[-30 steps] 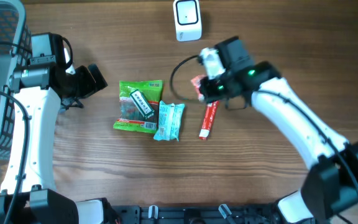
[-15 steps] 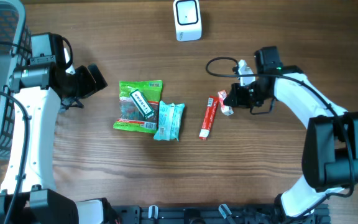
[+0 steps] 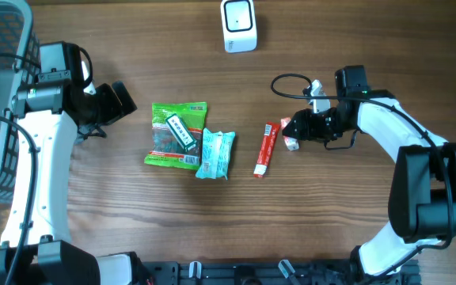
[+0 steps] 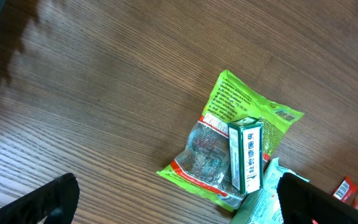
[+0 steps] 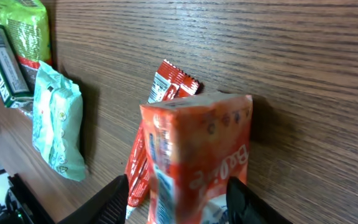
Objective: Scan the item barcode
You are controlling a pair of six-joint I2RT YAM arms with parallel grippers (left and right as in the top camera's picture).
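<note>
Orange-red, the small packet [image 3: 289, 136] sits on the wooden table [image 3: 355, 47] just beside the red stick pack [image 3: 266, 149], at the right gripper [image 3: 298, 129] and well apart from the white scanner [image 3: 238, 25]. From the left wrist, the left gripper [image 4: 178, 183] gapes wide, holding nothing. From the right wrist, the fingers [image 5: 114, 202] flank the packet, part-open, with a gap on one side.

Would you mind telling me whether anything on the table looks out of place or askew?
Nothing looks spilled or damaged. One thing is askew: a small green box lies slantwise on top of the green packet, covering part of it, with the teal packet against that packet's right edge.
</note>
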